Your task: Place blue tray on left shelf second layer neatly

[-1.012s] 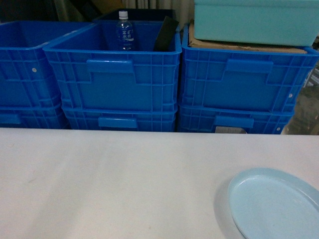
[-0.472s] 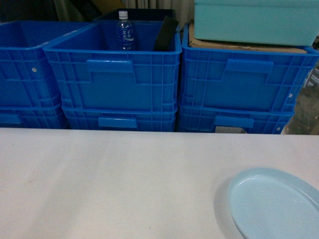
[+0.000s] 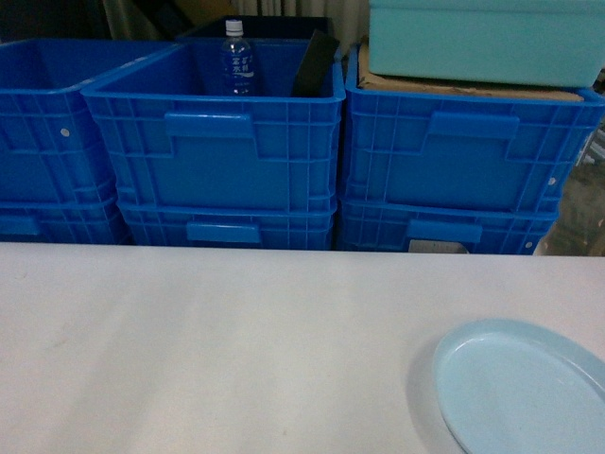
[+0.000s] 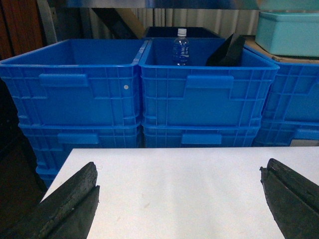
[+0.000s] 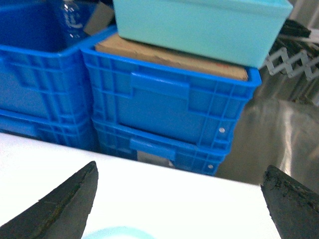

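The pale blue tray [image 3: 525, 388] lies flat on the white table at the lower right of the head view, partly cut off by the frame edge. Its far rim [image 5: 114, 232] just shows at the bottom of the right wrist view, below and between the wide-apart fingers of my right gripper [image 5: 179, 184], which is open and holds nothing. My left gripper [image 4: 179, 181] is also open, hovering over bare table with nothing between its fingers. No gripper shows in the head view. The left shelf second layer is out of view.
Beyond the white table [image 3: 208, 340] stand stacked dark-blue crates [image 3: 217, 142]. The middle crate holds a water bottle [image 3: 236, 59] and a black object [image 3: 315, 64]. A teal tub [image 3: 482, 38] rests on cardboard atop the right crates. A shiny metal surface [image 5: 279, 124] lies right of them.
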Controlling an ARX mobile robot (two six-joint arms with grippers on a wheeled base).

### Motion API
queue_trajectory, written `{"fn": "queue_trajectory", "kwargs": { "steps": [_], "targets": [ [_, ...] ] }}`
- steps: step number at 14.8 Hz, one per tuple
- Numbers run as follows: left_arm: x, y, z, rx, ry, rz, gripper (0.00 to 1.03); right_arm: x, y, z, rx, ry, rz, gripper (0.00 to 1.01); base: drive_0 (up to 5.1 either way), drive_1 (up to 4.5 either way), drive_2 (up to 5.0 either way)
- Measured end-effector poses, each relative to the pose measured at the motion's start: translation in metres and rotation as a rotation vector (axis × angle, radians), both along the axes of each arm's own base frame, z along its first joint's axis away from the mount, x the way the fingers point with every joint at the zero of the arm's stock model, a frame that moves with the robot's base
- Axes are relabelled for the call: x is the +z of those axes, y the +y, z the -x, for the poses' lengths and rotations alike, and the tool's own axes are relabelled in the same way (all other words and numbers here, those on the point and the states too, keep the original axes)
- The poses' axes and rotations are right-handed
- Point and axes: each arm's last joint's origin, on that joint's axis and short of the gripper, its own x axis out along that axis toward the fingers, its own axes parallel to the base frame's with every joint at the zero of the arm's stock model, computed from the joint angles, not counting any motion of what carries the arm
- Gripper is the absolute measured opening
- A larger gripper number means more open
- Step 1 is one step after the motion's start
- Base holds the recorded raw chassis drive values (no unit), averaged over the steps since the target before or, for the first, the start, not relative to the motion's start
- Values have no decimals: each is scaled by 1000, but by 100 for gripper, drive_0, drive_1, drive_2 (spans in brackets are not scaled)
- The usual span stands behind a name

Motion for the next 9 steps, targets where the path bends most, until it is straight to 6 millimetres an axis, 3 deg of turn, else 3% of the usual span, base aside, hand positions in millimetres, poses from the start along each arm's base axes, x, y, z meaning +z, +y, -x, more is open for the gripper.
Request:
{"fn": "queue_trajectory", "kwargs": {
  "steps": [4,5,9],
  "targets": [
    [0,0,0,0,0,0,98,-27,-15,-46,37,287,62,98,0,0,0],
    [0,0,0,0,0,0,98,-44,-16,-58,50,361,88,98,0,0,0],
    [0,0,0,0,0,0,98,-105,-22,-66,42,575,89,98,0,0,0]
  ]
}}
